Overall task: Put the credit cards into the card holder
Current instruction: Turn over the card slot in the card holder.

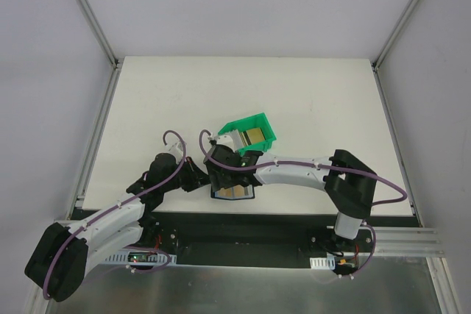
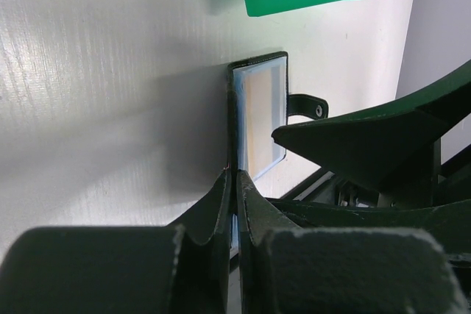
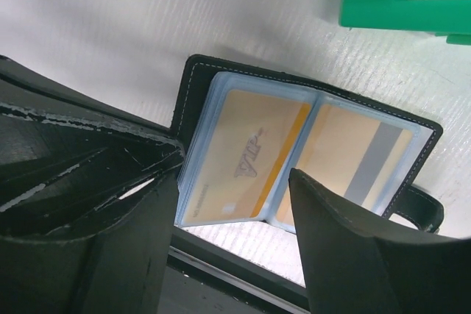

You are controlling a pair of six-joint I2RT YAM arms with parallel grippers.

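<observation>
Steady now: left gripper clenched on the card holder's cover at the tabletop's near edge; right gripper hovers released over 2 gold cards tucked inside. Danger: a finger snags the holder, drags it from that pinch, maybe off the edge.

The card holder lies open on the table, right by the near edge. Two credit cards sit side by side in its sleeves. Just behind it, slightly right, stands the bin, further cards inside it.
</observation>
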